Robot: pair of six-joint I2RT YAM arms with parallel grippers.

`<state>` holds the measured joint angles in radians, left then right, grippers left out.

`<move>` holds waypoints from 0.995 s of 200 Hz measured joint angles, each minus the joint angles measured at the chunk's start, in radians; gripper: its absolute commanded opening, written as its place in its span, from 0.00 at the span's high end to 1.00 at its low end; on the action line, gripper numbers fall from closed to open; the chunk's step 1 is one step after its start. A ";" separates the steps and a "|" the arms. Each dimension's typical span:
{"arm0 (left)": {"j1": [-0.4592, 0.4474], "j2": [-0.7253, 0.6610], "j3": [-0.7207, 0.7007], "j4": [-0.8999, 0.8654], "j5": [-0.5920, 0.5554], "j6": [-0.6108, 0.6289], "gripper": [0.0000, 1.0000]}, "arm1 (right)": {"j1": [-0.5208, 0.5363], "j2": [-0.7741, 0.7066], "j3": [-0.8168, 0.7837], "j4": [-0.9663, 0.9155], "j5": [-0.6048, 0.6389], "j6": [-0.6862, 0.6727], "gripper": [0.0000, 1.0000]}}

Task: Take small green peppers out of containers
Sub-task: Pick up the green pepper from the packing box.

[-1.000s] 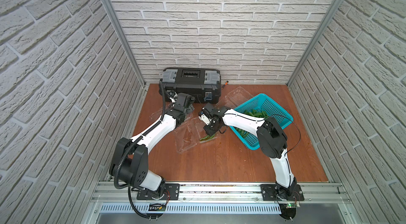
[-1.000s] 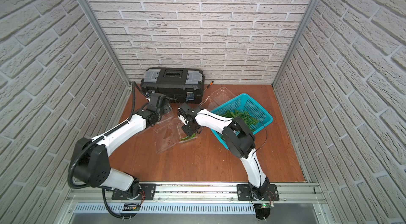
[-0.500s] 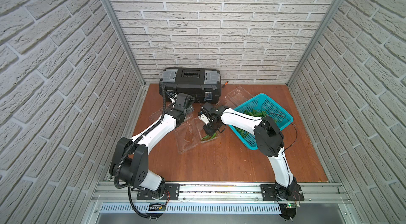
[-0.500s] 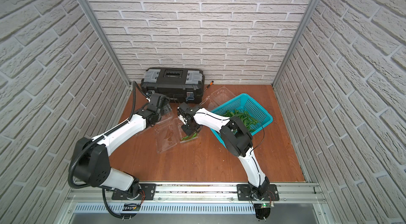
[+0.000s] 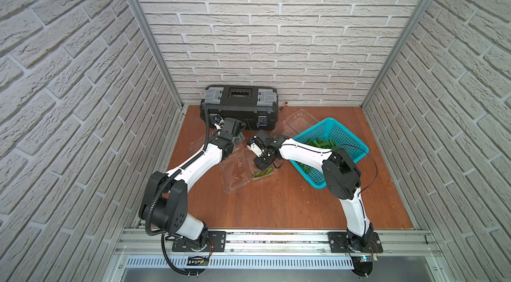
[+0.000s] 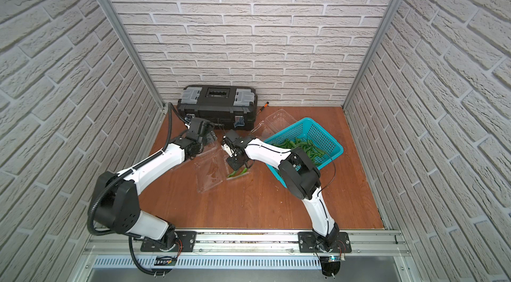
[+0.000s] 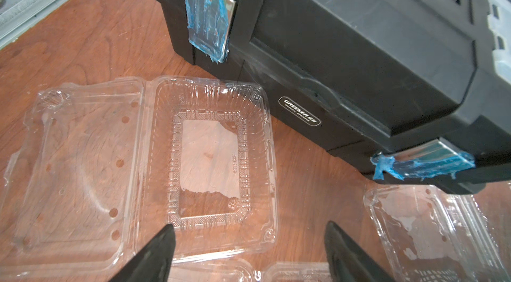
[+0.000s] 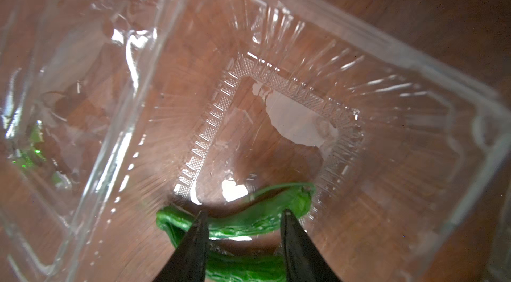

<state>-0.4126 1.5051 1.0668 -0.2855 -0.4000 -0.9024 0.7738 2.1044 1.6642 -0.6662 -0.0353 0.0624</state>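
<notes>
R claw (image 8: 244, 211) straddles peppers (image 8: 262, 222) in container (image 8: 373, 78); L claw (image 7: 249, 225) spread wide.

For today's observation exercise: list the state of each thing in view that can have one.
Toolbox: shut.
Left gripper: open, empty.
Right gripper: open over peppers.
Basket: holds more peppers.
Container by toolbox: open, empty.
Container under right gripper: open, peppers inside.
Container behind basket: open.

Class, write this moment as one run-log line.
left gripper: open, near empty container | right gripper: open over peppers in second container
</notes>
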 measured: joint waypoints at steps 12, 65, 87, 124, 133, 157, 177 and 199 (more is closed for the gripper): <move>0.000 0.002 0.000 0.000 0.001 0.000 0.16 | 0.000 -0.017 -0.011 0.005 0.001 -0.007 0.56; 0.000 0.002 0.000 0.000 0.002 0.000 0.16 | -0.002 -0.032 -0.063 -0.011 -0.011 0.000 0.55; 0.000 0.002 0.000 0.000 0.002 0.000 0.15 | -0.004 -0.005 -0.031 -0.023 -0.014 0.017 0.55; 0.000 0.002 0.000 0.000 0.001 0.000 0.16 | -0.007 0.072 0.031 -0.035 0.002 0.054 0.55; 0.000 0.002 0.000 0.000 0.001 0.000 0.16 | -0.008 0.087 0.039 -0.040 0.013 0.062 0.55; 0.000 0.001 0.000 0.000 0.001 0.001 0.15 | -0.008 0.111 0.049 -0.050 0.038 0.078 0.56; 0.000 0.001 0.000 0.000 0.000 0.001 0.16 | -0.008 0.112 0.055 -0.052 0.042 0.085 0.60; 0.000 0.001 0.000 0.000 0.001 0.002 0.15 | -0.008 0.114 0.055 -0.053 0.046 0.088 0.60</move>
<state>-0.4126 1.5063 1.0664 -0.2859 -0.3992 -0.9009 0.7658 2.2185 1.7187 -0.7189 0.0109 0.1501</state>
